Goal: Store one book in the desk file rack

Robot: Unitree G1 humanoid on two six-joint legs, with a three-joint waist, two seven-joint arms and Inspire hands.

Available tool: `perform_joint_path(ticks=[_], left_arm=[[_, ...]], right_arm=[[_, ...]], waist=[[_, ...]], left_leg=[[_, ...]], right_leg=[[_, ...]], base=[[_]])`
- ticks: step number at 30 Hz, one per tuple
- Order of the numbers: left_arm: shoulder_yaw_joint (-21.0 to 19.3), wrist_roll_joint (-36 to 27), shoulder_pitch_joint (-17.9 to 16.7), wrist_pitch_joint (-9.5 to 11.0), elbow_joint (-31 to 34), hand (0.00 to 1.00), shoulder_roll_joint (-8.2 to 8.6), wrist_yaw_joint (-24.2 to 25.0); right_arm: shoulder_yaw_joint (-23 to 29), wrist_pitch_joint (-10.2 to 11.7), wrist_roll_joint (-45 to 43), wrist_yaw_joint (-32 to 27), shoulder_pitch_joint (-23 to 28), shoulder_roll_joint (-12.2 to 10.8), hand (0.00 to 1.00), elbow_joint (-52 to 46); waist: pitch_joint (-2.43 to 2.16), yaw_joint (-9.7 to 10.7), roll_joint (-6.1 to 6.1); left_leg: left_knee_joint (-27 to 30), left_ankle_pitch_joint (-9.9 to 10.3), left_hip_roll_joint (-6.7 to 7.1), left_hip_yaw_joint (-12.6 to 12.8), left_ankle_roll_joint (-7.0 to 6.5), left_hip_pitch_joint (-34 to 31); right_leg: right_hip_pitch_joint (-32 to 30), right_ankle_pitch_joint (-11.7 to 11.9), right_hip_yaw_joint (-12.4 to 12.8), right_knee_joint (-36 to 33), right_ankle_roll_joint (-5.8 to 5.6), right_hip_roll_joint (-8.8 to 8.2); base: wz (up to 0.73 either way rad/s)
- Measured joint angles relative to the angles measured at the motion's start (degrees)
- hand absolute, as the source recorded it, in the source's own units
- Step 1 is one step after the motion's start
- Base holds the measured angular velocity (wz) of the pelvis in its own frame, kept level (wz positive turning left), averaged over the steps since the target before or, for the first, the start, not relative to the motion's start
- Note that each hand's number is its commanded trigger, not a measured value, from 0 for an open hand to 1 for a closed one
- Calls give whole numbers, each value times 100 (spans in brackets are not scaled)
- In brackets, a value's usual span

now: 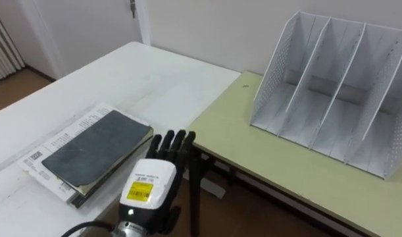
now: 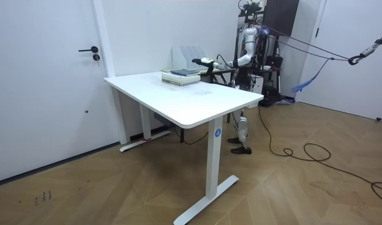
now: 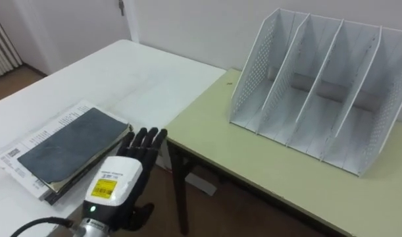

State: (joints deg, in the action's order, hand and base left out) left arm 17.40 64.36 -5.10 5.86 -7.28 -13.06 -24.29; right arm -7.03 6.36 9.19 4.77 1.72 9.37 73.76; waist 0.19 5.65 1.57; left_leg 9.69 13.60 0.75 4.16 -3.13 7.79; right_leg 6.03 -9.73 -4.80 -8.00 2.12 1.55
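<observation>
Hovering just beside the dark book [image 1: 95,153], left hand [image 1: 148,187] has fingers straight, empty; best to grip its spine edge squarely before the file rack [image 1: 279,76].

There are two tables side by side. The white table [image 1: 154,72] is on the left. A stack of books [image 1: 95,148] lies flat on it, near its near edge, with a dark book on top. The green table [image 1: 266,158] is on the right. A white rack [image 1: 332,99] stands on it at the far right. The tables meet at the far end, with a gap at the near end.
</observation>
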Motion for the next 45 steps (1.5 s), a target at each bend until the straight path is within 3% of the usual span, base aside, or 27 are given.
perform_joint_path(ticks=[3, 5, 17, 22, 32, 45], left_arm=[[-216, 38, 7, -33, 72, 0, -43, -169], [-301, 48, 7, -57, 314, 0, -162, -228], [-897, 151, 0, -79, 750, 0, -239, -452], [-930, 150, -3, -178, 749, 0, -239, -527], [-931, 151, -132, -343, 670, 0, -238, -524], [-934, -38, -132, -401, 91, 0, -236, -510]], right_arm=[[76, -12, 3, -12, 8, 17, 0, 2], [78, -17, -1, -21, 8, 17, 0, 2], [278, -40, -71, 25, 149, 63, 0, -18], [290, -148, -72, 74, 149, 118, 0, -23], [328, -150, -71, 103, 161, 140, 0, -23], [392, -156, -130, 15, 154, 140, 0, -38]], waist=[[-19, 18, 43], [-19, 14, 44], [-18, -127, 114], [-31, -128, 158], [-23, -126, 152], [-14, -86, 144]], left_leg=[[1, 0, -1, -12, 0, -17], [-1, 0, -1, -18, 0, -14], [0, 0, -3, -17, 0, 95], [-4, 0, -4, -18, -1, 103], [-5, 0, -4, -12, 0, 118], [-12, 0, -5, -3, 0, 82]], right_leg=[[5, 25, -19, 38, 0, 0], [13, 26, -22, 41, 2, 0], [117, 37, -9, 24, 3, 1], [130, 44, -2, 21, 2, 6], [126, 46, 4, 33, 6, 7], [100, 45, 32, 35, 6, 46]], base=[[0], [0], [-1], [0], [0], [0]])
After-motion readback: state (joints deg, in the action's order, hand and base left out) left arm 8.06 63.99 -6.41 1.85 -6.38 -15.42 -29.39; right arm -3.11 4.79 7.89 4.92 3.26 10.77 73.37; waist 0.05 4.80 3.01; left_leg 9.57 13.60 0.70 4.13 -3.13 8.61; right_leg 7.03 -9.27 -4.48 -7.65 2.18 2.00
